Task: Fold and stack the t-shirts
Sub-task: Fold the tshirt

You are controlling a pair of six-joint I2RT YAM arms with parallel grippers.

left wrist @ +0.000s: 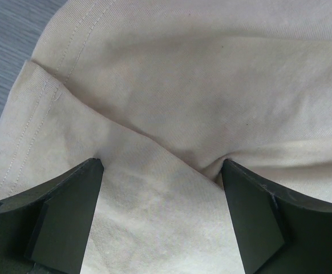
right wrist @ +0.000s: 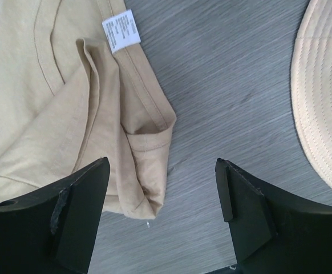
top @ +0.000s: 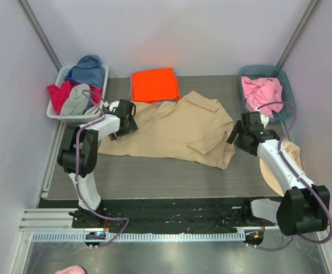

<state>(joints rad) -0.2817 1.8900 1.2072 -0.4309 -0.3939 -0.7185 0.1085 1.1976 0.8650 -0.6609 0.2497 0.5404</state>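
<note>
Tan shirt (top: pixel 177 131) lies loose mid-table, fold looks unstarted. Left gripper (left wrist: pixel 163 165) and right gripper (right wrist: pixel 163 165) have fingers spread at opposite edges. Next: pinch cloth, lift both together, fold over

Tan t-shirt (top: pixel 177 132), orange t-shirt (top: pixel 154 84), grey table (top: pixel 154 177)

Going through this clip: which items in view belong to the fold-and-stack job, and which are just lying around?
Job in hand:
- tan t-shirt, spread out
- orange t-shirt, folded
- pink t-shirt, crumpled in the teal bin

Lying about:
- beige stitched hat brim, on the right side
- white basket of mixed clothes, garment types unclear
</note>
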